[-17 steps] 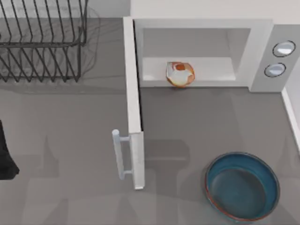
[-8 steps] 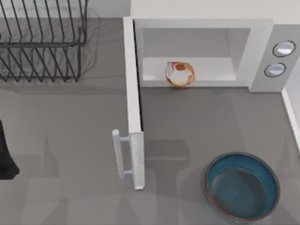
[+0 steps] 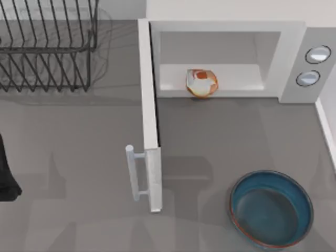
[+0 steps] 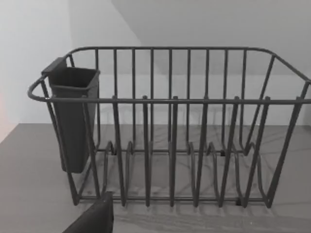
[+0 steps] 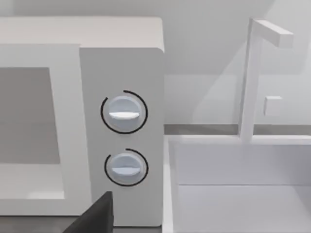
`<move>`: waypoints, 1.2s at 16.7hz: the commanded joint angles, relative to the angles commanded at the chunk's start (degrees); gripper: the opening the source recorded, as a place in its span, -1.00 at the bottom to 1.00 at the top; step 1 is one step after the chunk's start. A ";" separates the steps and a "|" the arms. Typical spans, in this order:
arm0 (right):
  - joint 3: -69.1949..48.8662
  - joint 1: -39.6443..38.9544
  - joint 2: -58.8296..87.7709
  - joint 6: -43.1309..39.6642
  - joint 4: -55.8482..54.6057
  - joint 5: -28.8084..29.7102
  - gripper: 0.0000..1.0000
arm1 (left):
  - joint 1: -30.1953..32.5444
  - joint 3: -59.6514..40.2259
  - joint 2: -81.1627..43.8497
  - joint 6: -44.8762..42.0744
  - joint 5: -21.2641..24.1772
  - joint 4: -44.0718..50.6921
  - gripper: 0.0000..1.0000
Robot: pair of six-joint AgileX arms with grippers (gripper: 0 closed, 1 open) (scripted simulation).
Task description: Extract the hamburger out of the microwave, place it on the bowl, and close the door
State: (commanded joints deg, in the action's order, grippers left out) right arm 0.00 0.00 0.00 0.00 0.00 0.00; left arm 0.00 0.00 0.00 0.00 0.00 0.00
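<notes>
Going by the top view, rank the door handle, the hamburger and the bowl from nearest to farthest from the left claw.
The left claw sits at the left edge of the table.
1. door handle: mid-table, nearest.
2. hamburger: inside the microwave, at its front edge.
3. bowl: front right, farthest.

The microwave point(image 3: 231, 58), a white box with two round grey-blue knobs on its right panel, is set at the table's far side. Its door point(image 3: 149, 121) is swung fully open toward the front. The orange-and-white hamburger point(image 3: 201, 83) is seen at the cavity's front edge. The teal bowl point(image 3: 271, 208) is placed empty, front right
</notes>
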 joint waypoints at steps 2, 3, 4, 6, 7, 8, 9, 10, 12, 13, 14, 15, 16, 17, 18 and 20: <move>-0.32 -0.18 0.56 0.08 -0.23 0.17 1.00 | 0.00 0.00 0.00 0.00 0.00 0.00 1.00; -0.98 -0.54 1.70 0.23 -0.70 0.53 1.00 | 0.00 0.00 0.00 0.00 0.00 0.00 1.00; -1.97 -1.09 3.45 0.47 -1.42 1.07 1.00 | 0.00 0.00 0.00 0.00 0.00 0.00 1.00; -4.86 -2.69 8.73 1.15 -3.51 2.63 1.00 | 0.00 0.00 0.00 0.00 0.00 0.00 1.00; -6.72 -3.72 12.25 1.59 -4.85 3.64 1.00 | 0.00 0.00 0.00 0.00 0.00 0.00 1.00; -8.86 -4.90 16.40 2.10 -6.39 4.80 1.00 | 0.00 0.00 0.00 0.00 0.00 0.00 1.00; -11.21 -6.20 21.05 2.66 -8.08 6.07 1.00 | 0.00 0.00 0.00 0.00 0.00 0.00 1.00; -13.75 -7.60 26.14 3.26 -9.91 7.45 1.00 | 0.00 0.00 0.00 0.00 0.00 0.00 1.00; -19.27 -10.66 37.40 4.57 -13.89 10.44 1.00 | 0.00 0.00 0.00 0.00 0.00 0.00 1.00; -22.21 -12.28 43.48 5.26 -16.01 12.03 1.00 | 0.00 0.00 0.00 0.00 0.00 0.00 1.00; -25.23 -13.95 49.80 5.98 -18.19 13.66 1.00 | 0.00 0.00 0.00 0.00 0.00 0.00 1.00; -28.32 -15.66 56.33 6.71 -20.42 15.33 1.00 | 0.00 0.00 0.00 0.00 0.00 0.00 1.00; -31.45 -17.39 62.98 7.45 -22.67 17.03 1.00 | 0.00 0.00 0.00 0.00 0.00 0.00 1.00; -34.59 -19.12 69.70 8.19 -24.93 18.72 1.00 | 0.00 0.00 0.00 0.00 0.00 0.00 1.00; -37.72 -20.85 76.44 8.93 -27.18 20.42 1.00 | 0.00 0.00 0.00 0.00 0.00 0.00 1.00; -43.85 -24.25 89.75 10.39 -31.60 23.74 1.00 | 0.00 0.00 0.00 0.00 0.00 0.00 1.00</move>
State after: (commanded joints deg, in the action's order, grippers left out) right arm -43.85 -24.25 89.75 10.39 -31.60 23.74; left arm 0.00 0.00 0.00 0.00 0.00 0.00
